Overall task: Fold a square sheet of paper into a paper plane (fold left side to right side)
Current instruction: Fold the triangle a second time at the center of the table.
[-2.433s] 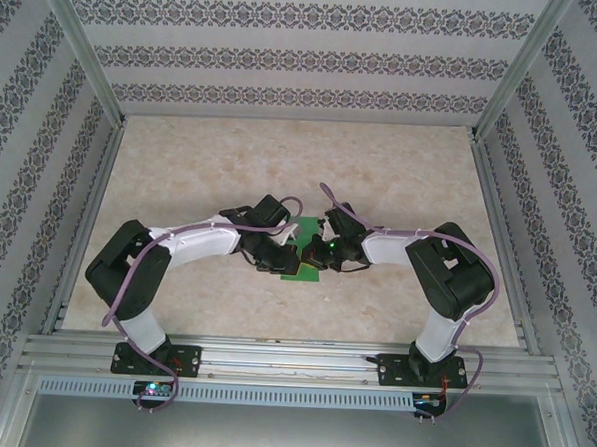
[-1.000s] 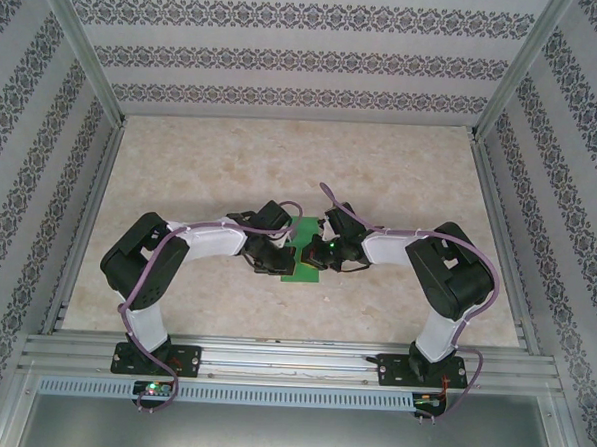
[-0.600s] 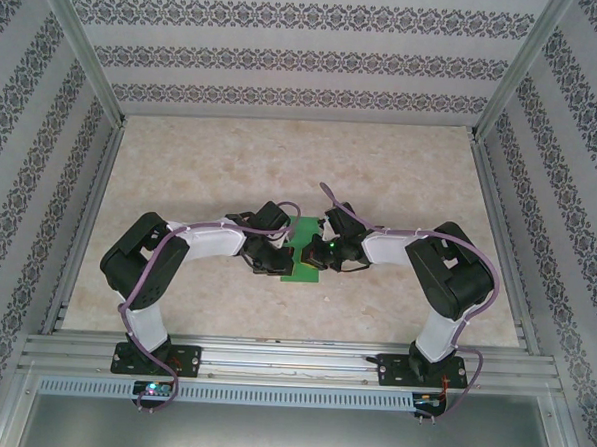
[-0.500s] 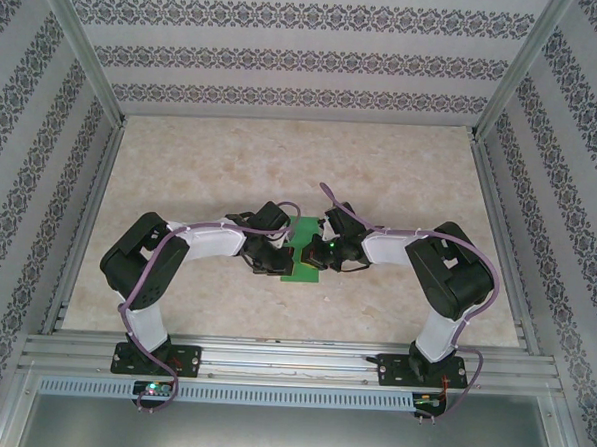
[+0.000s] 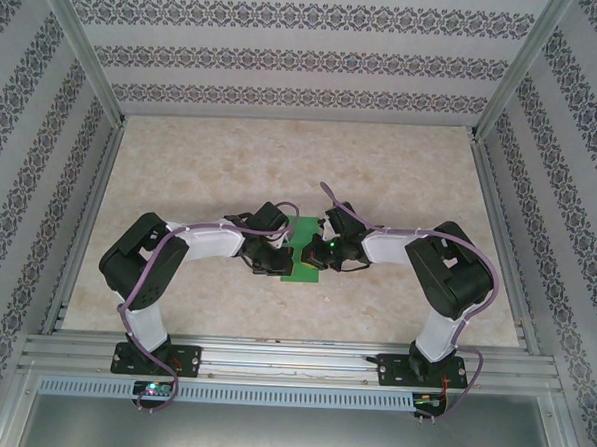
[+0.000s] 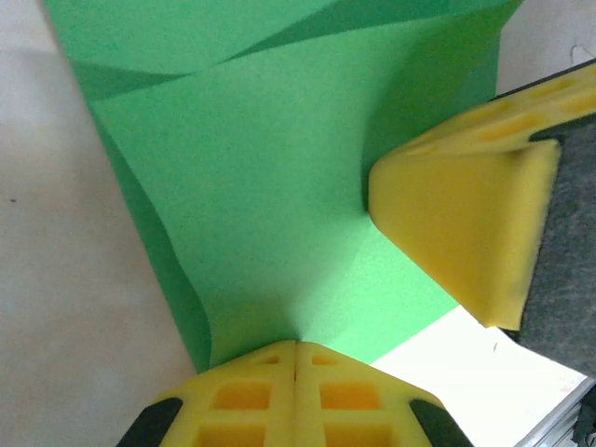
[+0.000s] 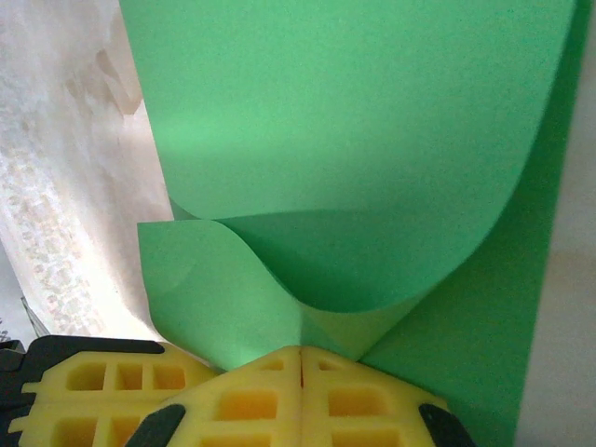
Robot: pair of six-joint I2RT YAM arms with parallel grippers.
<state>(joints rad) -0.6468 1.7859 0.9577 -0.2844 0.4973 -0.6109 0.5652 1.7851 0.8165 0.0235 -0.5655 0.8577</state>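
At the centre of the table [image 5: 401, 179] in the top view, the square sheet of paper [image 5: 300, 274] lies partly folded between both wrists. At the bottom of the left wrist view, the left gripper [image 6: 296, 358] has its yellow fingers pressed together, pinching the sheet's edge. The right gripper [image 7: 300, 365] is likewise closed, nipping a curled flap at the bottom centre.

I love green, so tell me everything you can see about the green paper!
The paper is bright green, plain and matte, thin enough to bend. It lies on the marbled table between the two arms, partly folded: one layer lies flat while another curls up over it in a soft loop, with faint creases showing. The left gripper and right gripper are both shut, each pinching an edge of it.
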